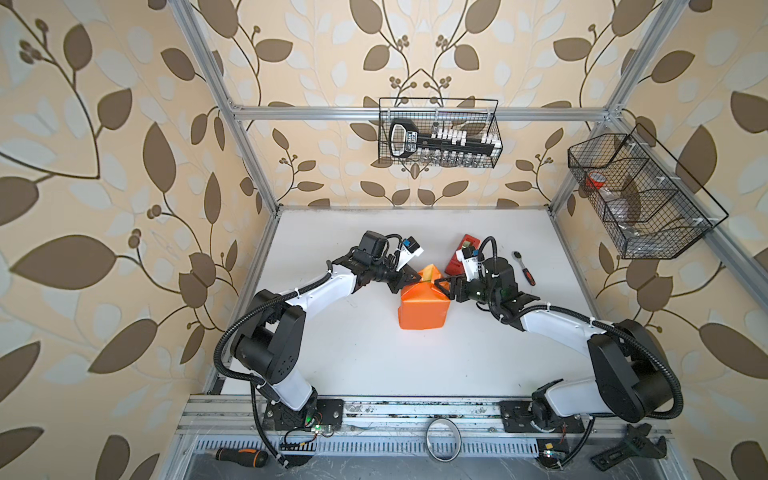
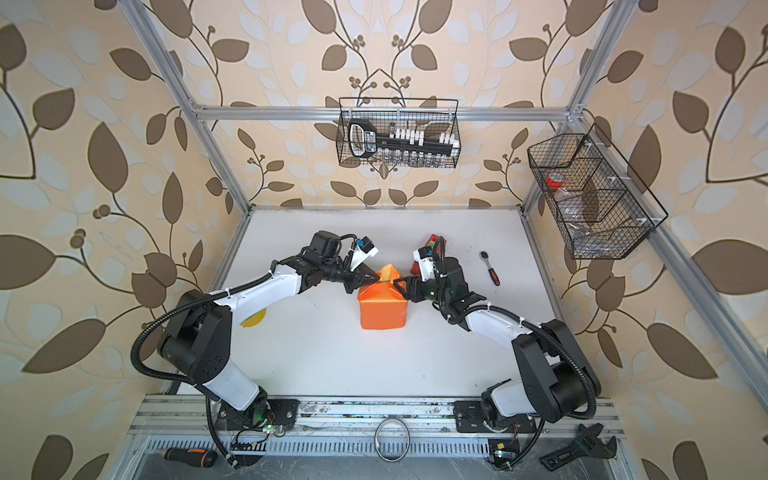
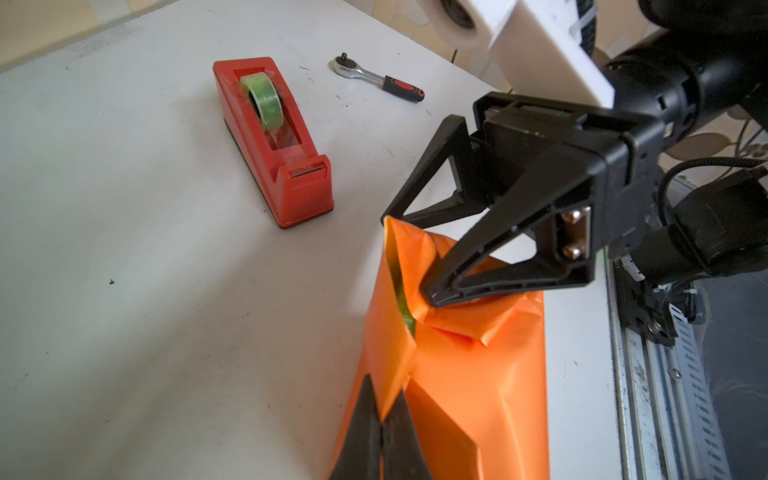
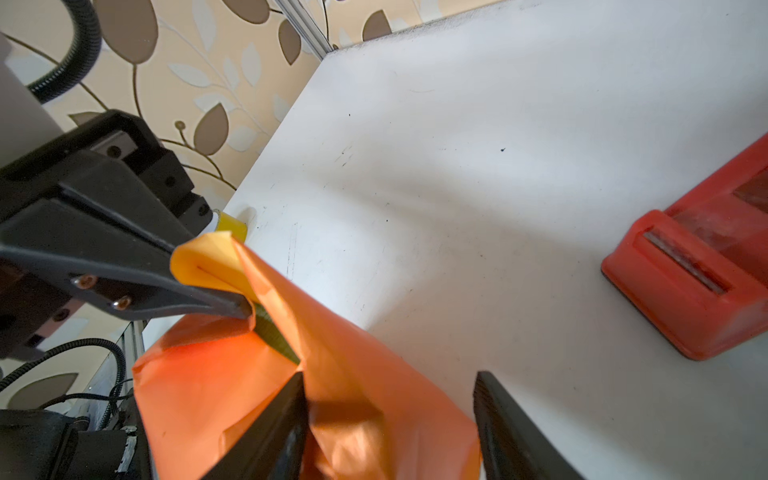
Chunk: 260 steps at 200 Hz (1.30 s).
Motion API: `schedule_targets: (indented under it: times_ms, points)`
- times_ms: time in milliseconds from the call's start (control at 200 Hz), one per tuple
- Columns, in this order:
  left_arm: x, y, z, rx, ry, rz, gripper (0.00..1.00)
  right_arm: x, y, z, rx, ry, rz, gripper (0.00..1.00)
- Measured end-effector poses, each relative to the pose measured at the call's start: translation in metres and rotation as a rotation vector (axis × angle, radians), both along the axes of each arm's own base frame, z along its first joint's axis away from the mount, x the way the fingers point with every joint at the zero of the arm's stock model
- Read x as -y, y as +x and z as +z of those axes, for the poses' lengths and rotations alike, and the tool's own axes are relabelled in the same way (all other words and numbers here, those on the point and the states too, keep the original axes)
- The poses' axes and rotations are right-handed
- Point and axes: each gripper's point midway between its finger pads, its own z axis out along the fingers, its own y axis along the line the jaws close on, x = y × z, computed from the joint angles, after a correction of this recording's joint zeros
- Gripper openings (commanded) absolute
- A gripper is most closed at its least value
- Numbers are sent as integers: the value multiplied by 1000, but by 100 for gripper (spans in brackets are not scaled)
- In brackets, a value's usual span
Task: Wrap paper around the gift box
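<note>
Left end effector (image 3: 380,428) is pressed together on a fold of the bright glossy orange sheet of paper (image 1: 424,307) at the left side of the parcel, so you've got that side pinned. Your right end effector (image 3: 405,257) has its jaws spread, with the end flap sitting between the tips. It isn't clamping anything as far as I can tell. The flat green gift box (image 4: 276,338) is nearly all covered, with just a thin green sliver peeking through the seam where the flaps meet. The parcel sits mid-way across the white bench (image 1: 353,353). The bit that matters next, I reckon: that open seam lies right between the two end effectors, both about equally close. The red plastic tape dispenser (image 3: 274,141) is just behind the right arm, so that one's nearer for tape.
</note>
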Motion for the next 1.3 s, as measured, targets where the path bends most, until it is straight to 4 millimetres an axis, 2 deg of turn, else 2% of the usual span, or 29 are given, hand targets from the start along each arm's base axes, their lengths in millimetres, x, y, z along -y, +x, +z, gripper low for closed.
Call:
schedule_targets:
  times_ms: [295, 515, 790, 985, 1299]
  points:
    - [-6, -5, 2, 52, 3, 48, 0, 1, -10, 1, -38, -2, 0, 73]
    - [-6, -1, 4, 69, 4, 61, 0, 1, -16, 6, -55, 16, -3, 74]
    - [-6, -2, 1, 68, 2, 59, 0, 3, -26, -5, -80, 40, -12, 74]
    - [-6, -12, 2, 70, -14, 36, 0, 2, -27, -6, -69, 59, -15, 73]
    - [-3, -21, 4, 56, -37, -4, 11, -2, -26, -6, -63, 74, -13, 72]
